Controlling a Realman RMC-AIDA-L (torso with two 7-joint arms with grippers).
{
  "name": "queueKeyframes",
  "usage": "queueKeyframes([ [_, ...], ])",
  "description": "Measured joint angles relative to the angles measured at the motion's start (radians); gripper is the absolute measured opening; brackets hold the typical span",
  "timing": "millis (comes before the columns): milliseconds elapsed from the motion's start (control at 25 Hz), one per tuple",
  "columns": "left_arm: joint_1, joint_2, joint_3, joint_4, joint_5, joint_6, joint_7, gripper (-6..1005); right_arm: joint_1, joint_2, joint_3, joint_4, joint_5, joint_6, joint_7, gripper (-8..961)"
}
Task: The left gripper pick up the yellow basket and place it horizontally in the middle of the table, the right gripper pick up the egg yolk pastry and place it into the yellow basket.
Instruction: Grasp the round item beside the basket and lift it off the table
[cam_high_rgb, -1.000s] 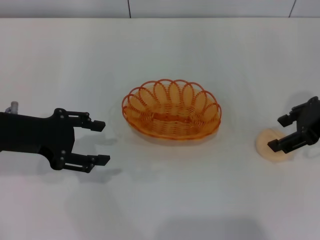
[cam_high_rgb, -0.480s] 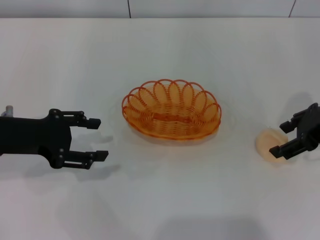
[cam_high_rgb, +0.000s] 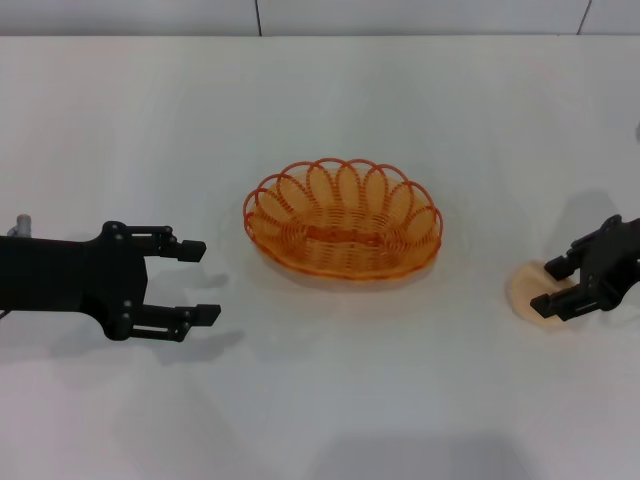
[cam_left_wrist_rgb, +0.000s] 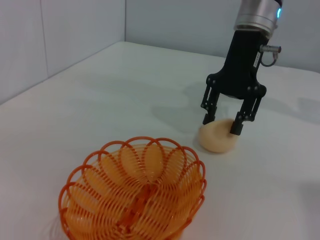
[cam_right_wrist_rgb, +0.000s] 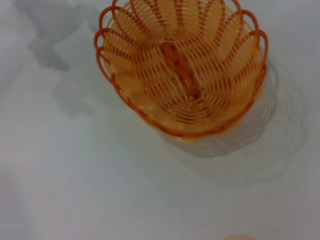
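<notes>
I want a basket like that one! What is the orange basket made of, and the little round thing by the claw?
The yellow basket looks like plastic wire: glossy, see-through orange strands woven with looped edges. The egg yolk pastry looks like soft baked dough, matte and pale cream, smooth and rounded. The right gripper straddles it on the white table.

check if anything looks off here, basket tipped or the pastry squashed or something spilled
Nothing stands out. The yellow basket sits upright and empty mid-table, rim intact. The egg yolk pastry is round and whole, with the open right gripper straddling it. The left gripper is open, left of the basket.
</notes>
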Motion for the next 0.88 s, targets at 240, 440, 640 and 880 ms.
queueKeyframes([
  [240, 0.000, -0.001, 0.000, 0.000, 0.000, 0.000, 0.000, 759, -0.001, 0.002, -0.013, 0.001, 0.002, 0.003, 0.000, 485],
  [440, 0.000, -0.001, 0.000, 0.000, 0.000, -0.002, 0.000, 758, -0.002, 0.001, -0.009, 0.001, 0.022, 0.003, -0.010, 326],
  [640, 0.001, -0.001, 0.000, 0.000, 0.000, 0.000, 0.002, 758, -0.004, -0.002, 0.003, -0.010, 0.037, -0.001, -0.022, 177],
  [880, 0.005, -0.001, 0.001, 0.003, 0.000, 0.008, 0.015, 758, 0.003, -0.008, 0.103, -0.054, 0.118, -0.065, -0.078, 84],
])
